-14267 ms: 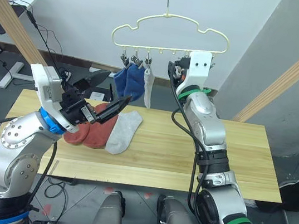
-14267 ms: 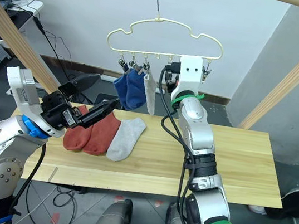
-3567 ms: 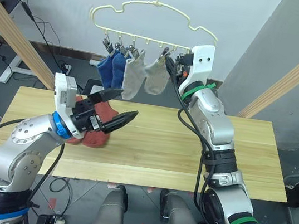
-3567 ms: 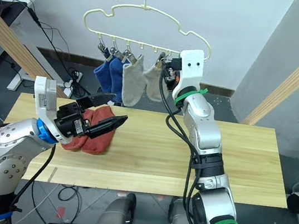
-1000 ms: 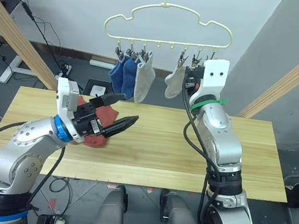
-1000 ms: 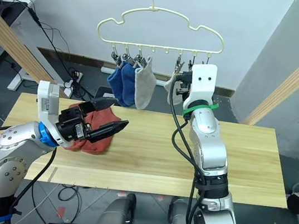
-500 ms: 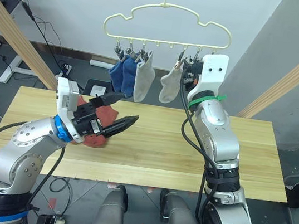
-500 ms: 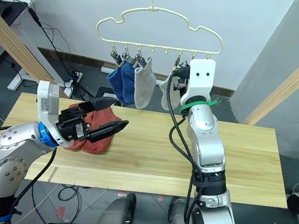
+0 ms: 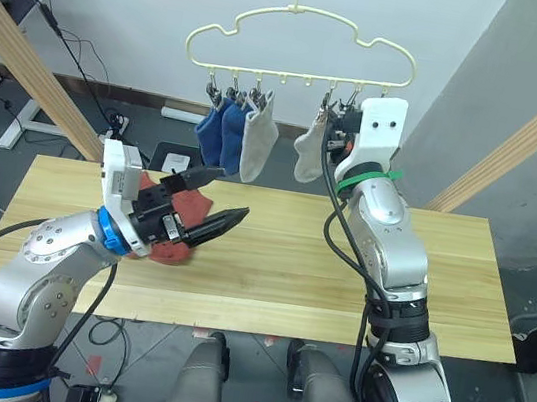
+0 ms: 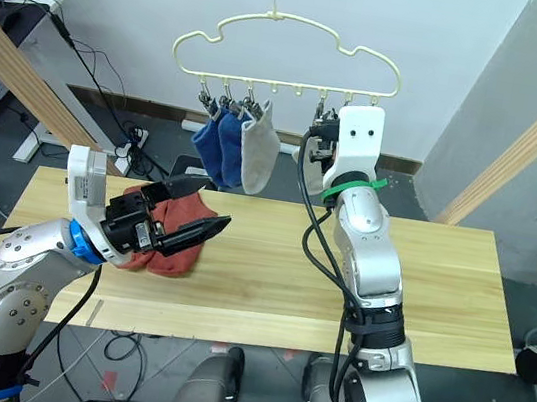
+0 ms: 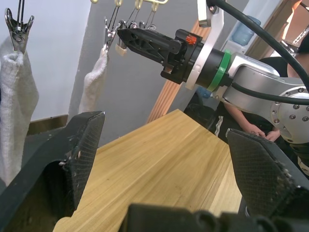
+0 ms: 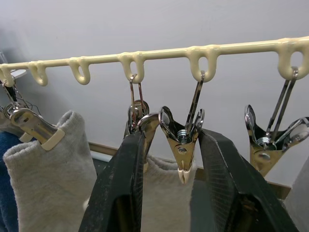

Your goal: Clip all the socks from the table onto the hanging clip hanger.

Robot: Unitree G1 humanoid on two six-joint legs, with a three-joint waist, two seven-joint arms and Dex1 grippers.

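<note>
Socks first: you have four already hanging from the clip hanger [image 9: 301,49], two blue socks [image 9: 220,133] side by side, then one grey sock [image 9: 257,144], then after a gap a second grey sock [image 9: 306,156]. Two rust-red socks [image 10: 170,237] lie bunched together on the counter [image 9: 339,272], near its left end and toward the far edge. Your right end effector [image 12: 182,159] is raised to the hanger's bottom bar, its two black fingers spread apart with one empty metal clip [image 12: 182,145] standing between them; one finger sits right against the clip that holds the second grey sock, and another empty clip [image 12: 268,140] hangs just beside the other finger. So you can count six clips, four filled and two bare. Your left end effector [image 9: 209,207] hovers above the red pair with its fingers [image 11: 82,150] splayed wide and nothing between them. Behind the counter, slanted wooden poles [image 9: 37,60] stand at both sides.
</note>
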